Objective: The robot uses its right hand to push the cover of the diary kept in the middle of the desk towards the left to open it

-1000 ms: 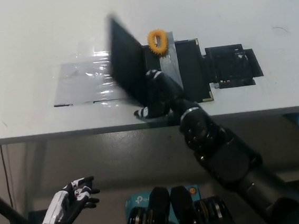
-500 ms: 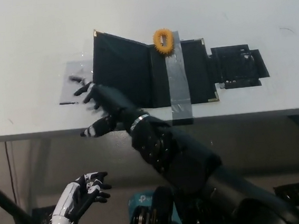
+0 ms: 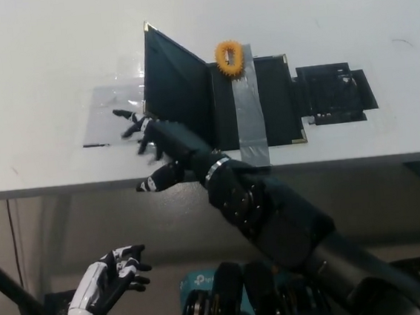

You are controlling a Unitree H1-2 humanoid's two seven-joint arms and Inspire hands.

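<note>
- Since half a second earlier, the diary's cover [image 3: 177, 82] had risen from a lower slant to standing more steeply, and the right robot hand [image 3: 157, 144] had shifted a little toward the diary.
- The right robot hand was spread, its fingers [image 3: 126, 115] apart and holding nothing, at the near edge of the white table [image 3: 36, 55].
- The diary [image 3: 218, 90] lay open in the middle of the table, just beyond and to the picture right of this robot hand.
- Its cover stood tilted, directly behind the robot hand; whether the two touched could not be told.
- A strip of grey tape [image 3: 249, 116] ran over the diary's flat half, farther toward the picture right from the robot hand.
- An orange ring [image 3: 229, 57] sat at the diary's far edge, well beyond the robot hand.
- A clear plastic sheet [image 3: 109, 111] lay on the table beneath and beside the fingertips.
- A flat black shape [image 3: 335, 93] lay past the diary, well apart from the robot hand.
- The left robot hand [image 3: 110, 275] rested below the table edge at the lower left, fingers loosely apart, empty.
</note>
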